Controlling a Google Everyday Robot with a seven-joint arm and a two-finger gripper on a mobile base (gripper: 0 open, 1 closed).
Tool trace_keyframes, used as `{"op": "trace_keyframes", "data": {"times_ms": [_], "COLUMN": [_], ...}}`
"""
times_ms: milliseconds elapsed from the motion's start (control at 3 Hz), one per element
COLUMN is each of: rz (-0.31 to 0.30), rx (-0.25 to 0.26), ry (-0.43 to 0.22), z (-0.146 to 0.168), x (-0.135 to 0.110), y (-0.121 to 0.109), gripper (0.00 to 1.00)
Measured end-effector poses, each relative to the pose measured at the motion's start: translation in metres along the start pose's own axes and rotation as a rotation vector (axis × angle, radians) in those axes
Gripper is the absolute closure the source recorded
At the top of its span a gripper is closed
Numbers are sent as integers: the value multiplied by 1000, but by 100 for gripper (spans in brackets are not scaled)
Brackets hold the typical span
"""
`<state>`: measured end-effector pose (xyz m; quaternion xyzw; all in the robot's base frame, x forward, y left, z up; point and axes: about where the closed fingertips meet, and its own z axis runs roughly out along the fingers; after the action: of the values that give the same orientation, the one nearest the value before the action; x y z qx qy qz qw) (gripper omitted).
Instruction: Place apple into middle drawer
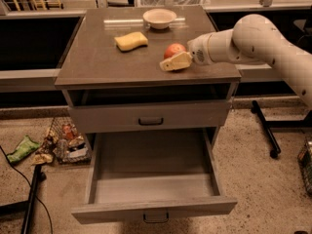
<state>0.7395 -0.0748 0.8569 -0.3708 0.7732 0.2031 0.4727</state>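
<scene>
The apple (174, 48), round and orange-red, sits on the brown cabinet top (97, 57), right of centre. My gripper (169, 61) reaches in from the right on the white arm (253, 35) and is right at the apple, with a pale part of it lying along the apple's near side. The middle drawer (155, 206) is pulled far out below, grey, with a small dark handle; its inside shows nothing in it. The drawer above it (150, 116) is closed.
A yellow sponge (131, 41) lies left of the apple and a pale bowl (159, 18) stands at the back of the top. A wire basket of snack packets (66, 141) and a green packet (22, 148) lie on the floor at left. A black stand leg (265, 130) is at right.
</scene>
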Motion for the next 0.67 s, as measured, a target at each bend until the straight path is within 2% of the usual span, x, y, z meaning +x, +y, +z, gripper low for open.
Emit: {"op": "trace_keyframes", "data": {"times_ms": [333,667], "rz": [19,30], "rx": [16,9], "ry": [-19,-41], "z": [4,9], "x": [4,4], "y": [-4,-3], "gripper": [40,63]}}
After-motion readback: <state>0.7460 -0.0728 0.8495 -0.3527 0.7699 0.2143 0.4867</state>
